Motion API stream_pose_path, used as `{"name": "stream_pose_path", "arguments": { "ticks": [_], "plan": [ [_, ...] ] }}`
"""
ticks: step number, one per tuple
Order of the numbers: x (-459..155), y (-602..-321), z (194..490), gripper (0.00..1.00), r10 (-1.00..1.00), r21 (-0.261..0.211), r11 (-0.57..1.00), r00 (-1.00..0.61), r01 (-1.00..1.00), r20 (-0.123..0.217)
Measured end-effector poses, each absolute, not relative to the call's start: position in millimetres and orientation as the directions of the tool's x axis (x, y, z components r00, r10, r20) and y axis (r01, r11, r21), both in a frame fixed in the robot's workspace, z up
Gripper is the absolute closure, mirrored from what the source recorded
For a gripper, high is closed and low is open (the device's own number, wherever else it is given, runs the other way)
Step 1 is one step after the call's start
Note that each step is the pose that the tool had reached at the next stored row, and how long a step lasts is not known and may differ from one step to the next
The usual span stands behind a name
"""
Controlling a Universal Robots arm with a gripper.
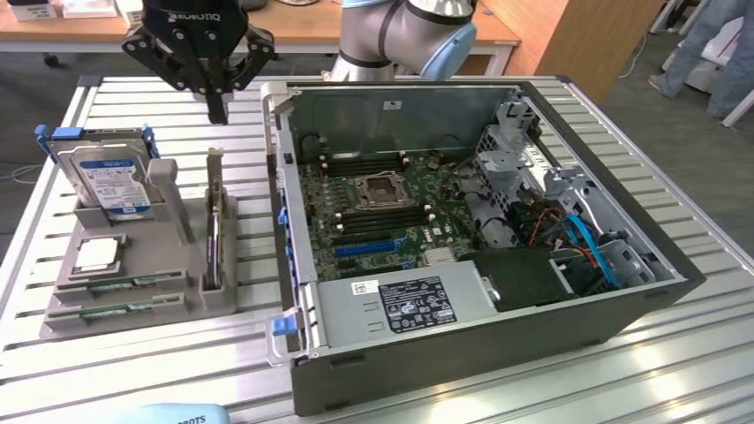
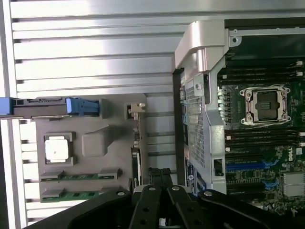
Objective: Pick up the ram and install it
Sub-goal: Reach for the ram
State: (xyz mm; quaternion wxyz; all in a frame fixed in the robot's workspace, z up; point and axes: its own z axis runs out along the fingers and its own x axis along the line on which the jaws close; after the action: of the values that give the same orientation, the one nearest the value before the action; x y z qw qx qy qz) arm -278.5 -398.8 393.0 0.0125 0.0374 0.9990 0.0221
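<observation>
Nearest us, at the lower left of the exterior view, two long, thin green circuit-board ram sticks with small dark chips lie flat in the front slots of a grey moulded plastic holder (image 1: 159, 256): one at the very front (image 1: 112, 309), the other just behind it (image 1: 118, 285). Their long axes run across the frame from left to right, parallel to each other and to the holder's front edge. Behind them sits a square silver processor chip (image 1: 97, 254), and further back a silver hard drive (image 1: 112, 181) with a blue-white label stands upright in its blue-edged cradle. The holder rests on a slatted aluminium worktop (image 1: 141, 371), just beside the open dark grey computer case (image 1: 471, 353), whose green motherboard (image 1: 377, 203) fills the middle of the frame. Farthest from us, at the upper left of the frame, the black jaws hang above the worktop beyond the holder's far end, close to the case's back corner. They are pressed fully together, tips pointing down, and we see nothing held between them and nothing touched. From the jaws, both ram sticks lie toward the bottom of the frame, past the hard drive and the processor chip, at the opposite end of the holder. We judge the pick not yet begun, with both sticks seated in their slots.
</observation>
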Motion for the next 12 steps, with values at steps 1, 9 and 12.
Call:
{"name": "stream_pose_path", "arguments": {
  "ticks": [1,9,12],
  "plan": [
    [-280.9,-398.8,393.0,0.90,0.075,0.045,0.996,-0.997,0.074,-0.023],
    [-298.8,-398.9,392.9,0.90,0.075,0.045,0.996,-0.997,0.074,-0.023],
    [-305.5,-398.9,392.8,0.90,0.075,0.045,0.996,-0.997,0.074,-0.023]
  ]
}}
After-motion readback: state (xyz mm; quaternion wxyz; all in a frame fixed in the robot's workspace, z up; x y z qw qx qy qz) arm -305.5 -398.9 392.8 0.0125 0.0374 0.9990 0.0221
